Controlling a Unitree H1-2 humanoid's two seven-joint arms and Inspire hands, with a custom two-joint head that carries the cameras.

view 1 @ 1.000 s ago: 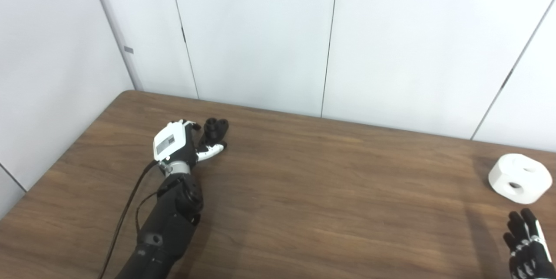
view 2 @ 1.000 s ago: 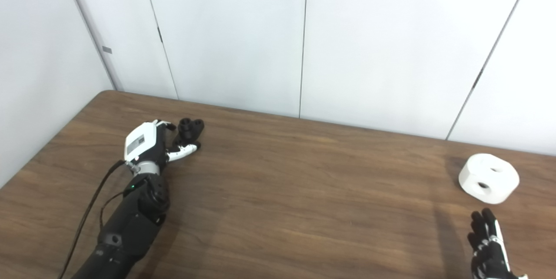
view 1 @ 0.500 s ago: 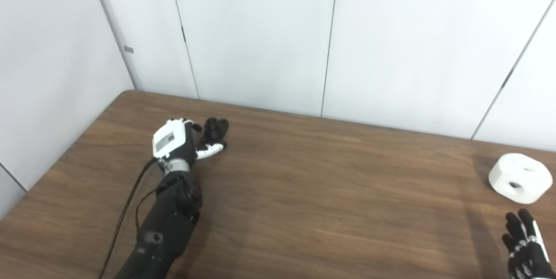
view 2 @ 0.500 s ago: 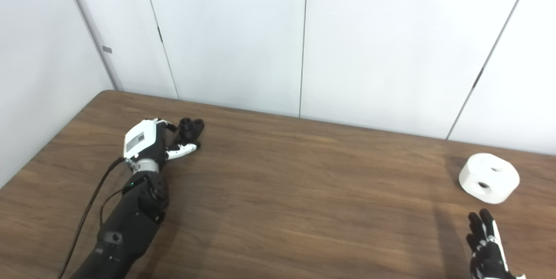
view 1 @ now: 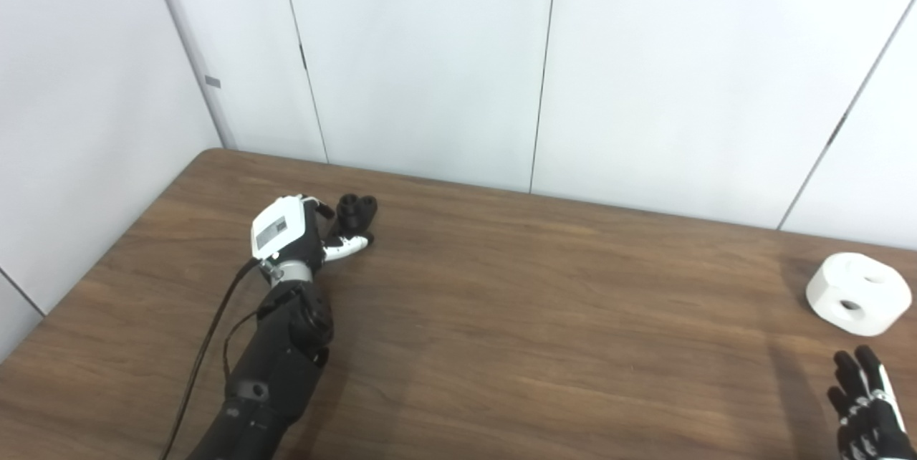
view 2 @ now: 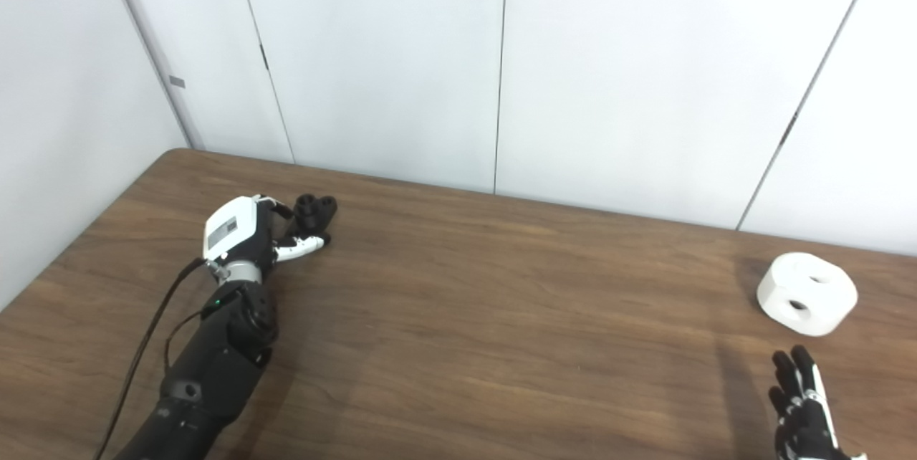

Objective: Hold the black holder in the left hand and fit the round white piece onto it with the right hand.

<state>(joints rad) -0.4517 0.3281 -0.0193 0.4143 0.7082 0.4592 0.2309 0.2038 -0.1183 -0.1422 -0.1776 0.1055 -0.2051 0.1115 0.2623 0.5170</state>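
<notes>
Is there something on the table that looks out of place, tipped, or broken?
Nothing stands out. The round white piece rests flat on the table, and the black holder stands beside the left hand. Neither shows damage.

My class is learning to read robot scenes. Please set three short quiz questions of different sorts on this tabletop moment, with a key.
1. True or false: the round white piece lies on the table, apart from the right hand.
2. Which hand is at the black holder? A: left hand B: right hand
3. Fill in: the right hand's fingers are spread, so it is ____.

Key: 1 true. 2 A. 3 open.
</notes>
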